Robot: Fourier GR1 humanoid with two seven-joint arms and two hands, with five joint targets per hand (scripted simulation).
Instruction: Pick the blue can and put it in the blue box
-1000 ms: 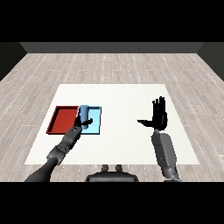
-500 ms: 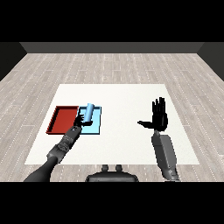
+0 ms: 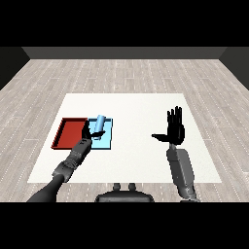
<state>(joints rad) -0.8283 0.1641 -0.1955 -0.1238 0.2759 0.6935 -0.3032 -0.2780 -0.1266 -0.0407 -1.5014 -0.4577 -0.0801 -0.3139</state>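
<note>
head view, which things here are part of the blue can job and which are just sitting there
Part of the job:
- blue can, tilted, over the light blue tray
- light blue tray
- left hand, open, letting go of the can

Just there:
- red tray, beside the light blue one
- right hand, fingers straight, holding nothing
- white table

1 blue can (image 3: 99, 124), 2 trays: red (image 3: 68, 133) & lt blue (image 3: 106, 141).
</note>
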